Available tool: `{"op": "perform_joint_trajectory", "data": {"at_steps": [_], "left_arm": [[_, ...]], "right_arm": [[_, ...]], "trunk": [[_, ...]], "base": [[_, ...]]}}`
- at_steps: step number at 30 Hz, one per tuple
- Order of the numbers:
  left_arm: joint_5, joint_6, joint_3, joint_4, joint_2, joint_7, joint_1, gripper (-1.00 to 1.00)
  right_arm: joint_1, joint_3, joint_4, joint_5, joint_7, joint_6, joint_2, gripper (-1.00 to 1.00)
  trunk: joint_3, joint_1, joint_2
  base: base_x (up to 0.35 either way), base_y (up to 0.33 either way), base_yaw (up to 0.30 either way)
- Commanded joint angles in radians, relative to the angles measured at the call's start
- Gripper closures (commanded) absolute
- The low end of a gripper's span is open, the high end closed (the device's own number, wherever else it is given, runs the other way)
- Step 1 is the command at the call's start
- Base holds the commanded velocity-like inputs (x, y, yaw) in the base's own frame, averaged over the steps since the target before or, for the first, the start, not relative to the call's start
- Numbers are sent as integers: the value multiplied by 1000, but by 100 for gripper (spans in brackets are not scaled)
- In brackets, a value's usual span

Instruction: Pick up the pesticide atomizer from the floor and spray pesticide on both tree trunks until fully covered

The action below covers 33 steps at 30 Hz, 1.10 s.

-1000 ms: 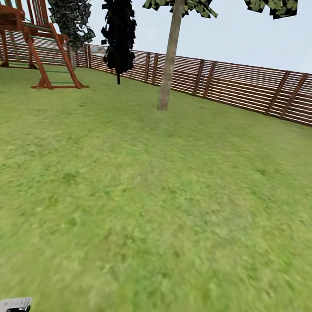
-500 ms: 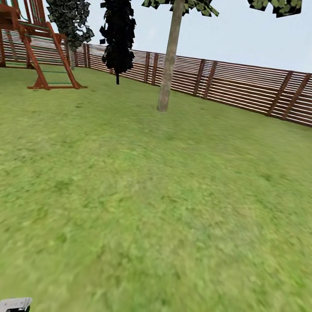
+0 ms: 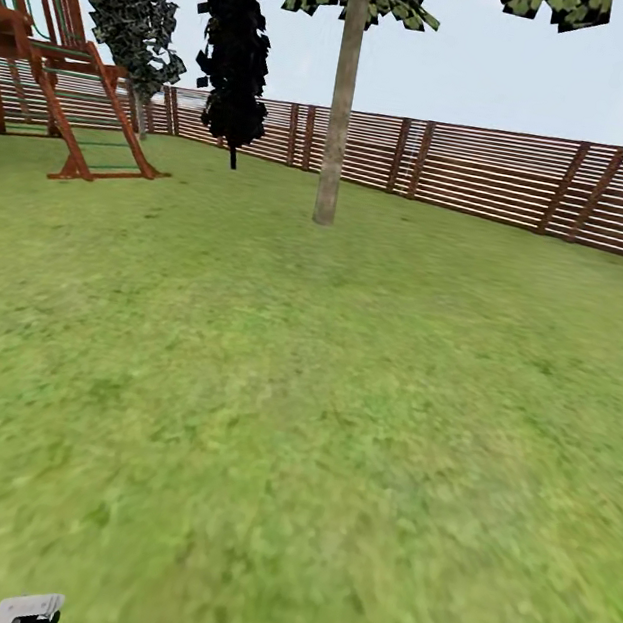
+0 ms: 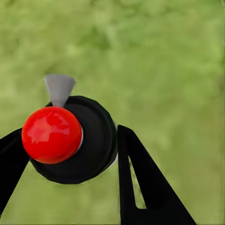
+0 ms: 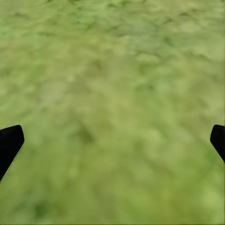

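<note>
While the left tool [image 4: 70, 154] pinches the pesticide atomizer [image 4: 70, 138] by its black body, red knob on top, the right tool [image 5: 112, 140] hangs spread over grass. One tree trunk [image 3: 341, 104] stands well ahead near the fence [image 3: 496, 175].

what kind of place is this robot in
A fenced back garden, most likely: a grass lawn ringed by a brown slatted wooden fence, a bare-trunked tree, and a wooden play frame at the left.

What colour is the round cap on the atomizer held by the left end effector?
Glossy red cap on a black atomizer body, clearest in the left wrist view.
</note>
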Motion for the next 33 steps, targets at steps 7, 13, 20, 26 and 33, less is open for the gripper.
{"op": "perform_joint_trajectory", "data": {"at_steps": [7, 13, 20, 26, 33], "left_arm": [[-7, -3, 9, 1, 0, -6, -1, 100], [-7, -3, 9, 1, 0, -6, -1, 100], [-7, -3, 9, 1, 0, -6, -1, 100], [-7, -3, 9, 1, 0, -6, -1, 100], [-7, -3, 9, 1, 0, -6, -1, 100]], "right_arm": [[-1, -9, 1, -1, 9, -3, 0, -100], [-1, -8, 1, -1, 10, -2, 0, -100], [-1, -9, 1, -1, 9, -2, 0, -100], [-1, -8, 1, -1, 10, -3, 0, -100], [-1, -8, 1, -1, 10, -3, 0, -100]], "trunk": [[-1, 0, 0], [-1, 0, 0], [-1, 0, 0], [-1, 0, 0], [-1, 0, 0]], "base": [[339, 0, 0], [340, 0, 0], [339, 0, 0], [339, 0, 0], [339, 0, 0]]}}
